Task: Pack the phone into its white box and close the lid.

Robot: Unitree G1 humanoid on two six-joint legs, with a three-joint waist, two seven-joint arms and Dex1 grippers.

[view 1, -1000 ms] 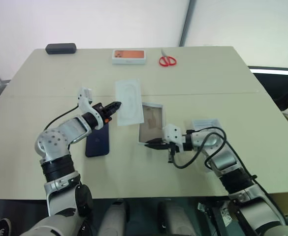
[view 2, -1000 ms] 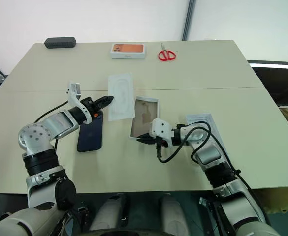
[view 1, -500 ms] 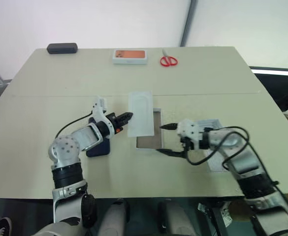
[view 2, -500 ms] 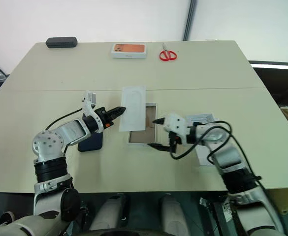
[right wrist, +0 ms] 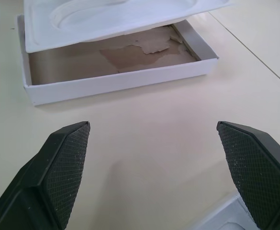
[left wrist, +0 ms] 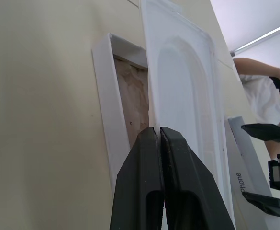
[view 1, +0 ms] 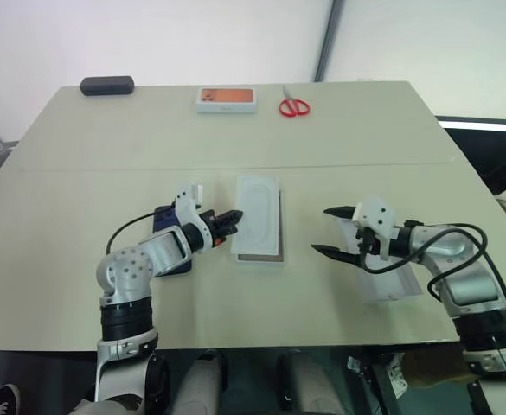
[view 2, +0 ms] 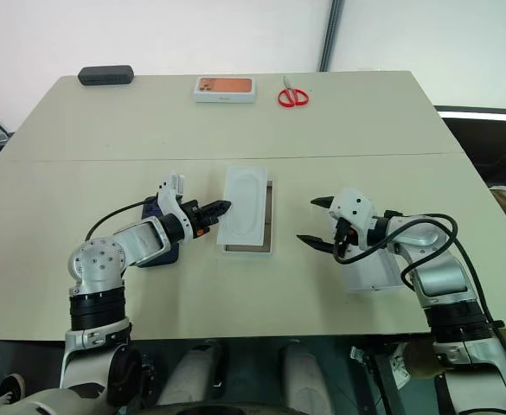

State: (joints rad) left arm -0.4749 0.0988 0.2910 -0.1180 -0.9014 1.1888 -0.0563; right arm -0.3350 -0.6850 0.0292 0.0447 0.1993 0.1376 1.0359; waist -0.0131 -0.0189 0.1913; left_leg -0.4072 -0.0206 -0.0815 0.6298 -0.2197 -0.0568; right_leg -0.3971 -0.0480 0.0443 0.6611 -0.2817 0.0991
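Left gripper (view 2: 221,207) is clamped on the edge of the thin white insert (view 2: 246,214), holding it over the white box (view 2: 265,245), whose tan-brown inside shows bare beneath; the right gripper (view 2: 317,221) hangs with fingers wide apart and empty. Lettering reading "phone" runs along the side of the lid (left wrist: 245,165), which lies by the right arm. The phone (view 1: 168,223) lies on the table (view 1: 80,173) under the left arm, outside the box.

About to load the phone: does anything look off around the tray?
Yes. The thin white moulded insert, pinched by the left gripper, hangs tilted over the shallow white cardboard tray, covering it. The tray's tan-brown lining looks torn.
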